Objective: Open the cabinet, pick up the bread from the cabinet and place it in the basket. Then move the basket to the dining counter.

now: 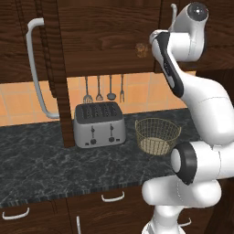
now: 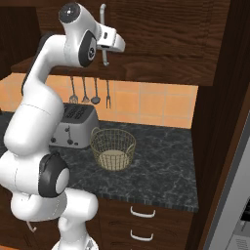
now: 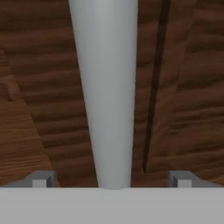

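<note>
- Left door of the cabinet (image 1: 109, 36) hangs swung out: its handle (image 1: 35, 68) is a long curved silver bar, long axis vertical, ends hooked back to the door edge.
- Right door handle (image 3: 105, 92) also runs vertical in the base views. In the hand view it runs bottom to top between the two fingertips (image 3: 41, 178), widening toward the top.
- Gripper (image 2: 111, 43) is up at that right handle, jaws spread as wide as they go, one finger each side of the bar. Bar sits in the gap; can't tell whether either finger touches it. Nothing clamped.
- Bread (image 1: 141, 50): small tan lump showing against the dark cabinet front just left of the arm's upper link in the left base view. Too small to read shape or heading.
- Toaster (image 1: 99, 124) sits on the black marbled counter (image 1: 45, 155), under the cabinet, slots up, long side facing the room. Four utensils (image 1: 104, 89) hang handle-up on the tile wall behind it.
- Basket (image 1: 157, 136) stands upright on the same counter, just right of the toaster, apart from it, mouth up, pale bottom visible through the mesh. Nothing in it.
- Below the counter: drawers (image 2: 141, 224) with short white handles.
- Far right of the right base view: edge of a steel appliance (image 2: 234, 195).
- No brands, labels or legible writing anywhere.
</note>
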